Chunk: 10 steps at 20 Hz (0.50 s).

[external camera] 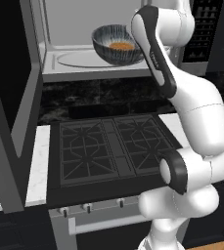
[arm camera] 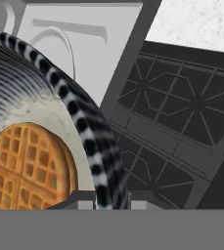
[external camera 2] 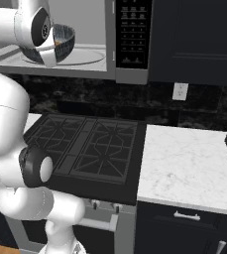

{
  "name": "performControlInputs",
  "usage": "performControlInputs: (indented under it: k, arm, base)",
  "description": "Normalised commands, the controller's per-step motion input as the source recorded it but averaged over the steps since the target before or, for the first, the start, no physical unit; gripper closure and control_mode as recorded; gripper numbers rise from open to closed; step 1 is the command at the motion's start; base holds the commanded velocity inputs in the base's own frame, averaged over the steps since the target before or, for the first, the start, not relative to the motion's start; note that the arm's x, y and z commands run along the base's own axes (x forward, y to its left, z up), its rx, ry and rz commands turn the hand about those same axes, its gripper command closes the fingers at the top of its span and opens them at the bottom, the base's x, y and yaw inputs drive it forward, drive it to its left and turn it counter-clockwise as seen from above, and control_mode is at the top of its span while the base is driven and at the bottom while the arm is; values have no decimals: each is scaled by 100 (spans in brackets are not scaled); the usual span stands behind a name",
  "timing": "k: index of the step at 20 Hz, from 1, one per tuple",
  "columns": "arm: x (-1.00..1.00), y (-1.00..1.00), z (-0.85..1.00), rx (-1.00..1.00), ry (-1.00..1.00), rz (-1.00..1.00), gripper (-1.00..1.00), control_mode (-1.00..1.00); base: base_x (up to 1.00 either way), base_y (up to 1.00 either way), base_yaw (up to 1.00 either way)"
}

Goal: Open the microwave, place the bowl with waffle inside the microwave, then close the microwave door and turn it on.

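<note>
Rim: striped dark blue-grey and white edge of the round deep bowl [arm camera: 91, 141] runs right past the hand camera, with the claw's dark tips at its base on either side.
Claw: narrow, pinching the bowl's rim; the tips straddle the wall, so the bowl reads as held.
Waffle: small round orange-brown gridded waffle [arm camera: 23, 168] lies flat in the bowl's bottom, also seen as an orange patch from the left base view [external camera: 121, 46].
Bowl: [external camera: 117, 45] inside the cavity of the large grey-framed microwave [external camera: 84, 68], over the right part of the round glass turntable [external camera: 77, 58]; whether it rests on the glass or hangs just above it I cannot tell.
Door: wide dark glass microwave door [external camera: 11, 107] stands swung fully open, left of the microwave.
Keypad: black keypad strip [external camera 2: 131, 34] on the microwave's right side, untouched as far as I can judge.
Stove: black gas cooktop [external camera: 106, 149] directly below the microwave, white marble surface [external camera 2: 189, 166] to its right.
Done: door opened, bowl carried into the cavity.
Left: let go of the bowl, draw the arm out, shut the door, press start.
</note>
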Motion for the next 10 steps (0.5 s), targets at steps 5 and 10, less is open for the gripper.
performControlInputs:
  k: [5, 10]
  arm:
    - [64, 10, 0, 0, 0, 0, 100, -100]
    - [57, 13, -13, 0, -5, 0, 100, -100]
  base:
    - [0, 0, 0]
    - [0, 0, 0]
